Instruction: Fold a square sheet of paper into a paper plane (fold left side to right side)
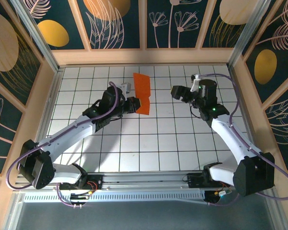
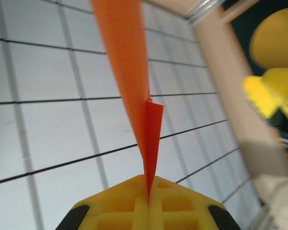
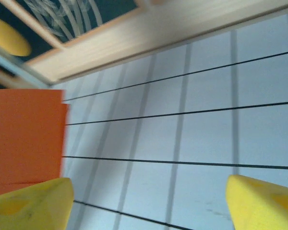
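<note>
The orange sheet of paper (image 1: 142, 91) is folded into a narrow, creased paper plane shape about three tiles long, at the back middle of the grid table. My left gripper (image 1: 134, 104) is shut on its near end. In the left wrist view the paper (image 2: 129, 72) runs edge-on, away from the closed yellow jaws of the left gripper (image 2: 149, 191), with a small folded flap partway along. My right gripper (image 1: 177, 92) stands open to the right of the paper, apart from it. In the right wrist view the right gripper (image 3: 149, 201) has bare tiles between its fingers, and the paper (image 3: 26, 139) lies beyond the left finger (image 3: 33, 203).
The white grid table (image 1: 158, 139) is walled by a wooden frame (image 1: 144, 56) at the back and on both sides. Both arms reach in from their bases at the near edge. Cables loop along each arm.
</note>
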`<action>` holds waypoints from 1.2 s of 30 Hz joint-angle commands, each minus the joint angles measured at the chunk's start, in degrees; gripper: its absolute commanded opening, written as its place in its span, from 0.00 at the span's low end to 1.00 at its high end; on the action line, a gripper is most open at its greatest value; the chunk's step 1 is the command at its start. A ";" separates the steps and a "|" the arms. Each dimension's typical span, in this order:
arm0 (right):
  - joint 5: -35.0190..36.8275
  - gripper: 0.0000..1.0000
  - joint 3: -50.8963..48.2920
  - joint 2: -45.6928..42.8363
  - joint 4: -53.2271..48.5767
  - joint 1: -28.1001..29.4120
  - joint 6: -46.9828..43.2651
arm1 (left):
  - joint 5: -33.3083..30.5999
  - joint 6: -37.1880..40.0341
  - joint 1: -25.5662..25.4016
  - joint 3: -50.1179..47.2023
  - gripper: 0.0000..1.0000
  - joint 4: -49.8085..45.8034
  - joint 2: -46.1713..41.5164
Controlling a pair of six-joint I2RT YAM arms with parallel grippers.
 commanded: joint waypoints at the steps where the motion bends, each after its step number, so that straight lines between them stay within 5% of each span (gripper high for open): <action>1: 11.00 0.89 0.01 0.21 -3.00 -0.42 -4.52 | -8.27 6.28 -1.29 5.36 0.00 -18.97 2.04; 11: 15.67 0.99 -1.06 2.58 -2.08 -0.88 -5.60 | -38.25 2.40 -10.69 27.33 0.00 -52.62 16.31; 15: 15.68 0.99 -1.43 3.07 -1.93 -1.38 -5.64 | -45.12 -3.58 -13.90 32.69 0.00 -62.36 25.44; 27: 13.57 0.99 -2.10 3.74 -1.31 -2.90 -6.34 | -47.59 -14.12 -19.65 36.58 0.00 -66.75 44.48; 33: 13.57 0.99 -2.98 3.77 -1.17 -3.27 -6.43 | -42.86 -12.95 -19.81 35.45 0.00 -60.78 46.16; 36: 12.00 0.99 -3.16 3.57 -1.24 -3.40 -6.50 | -38.46 -11.28 -19.77 34.15 0.08 -55.02 45.62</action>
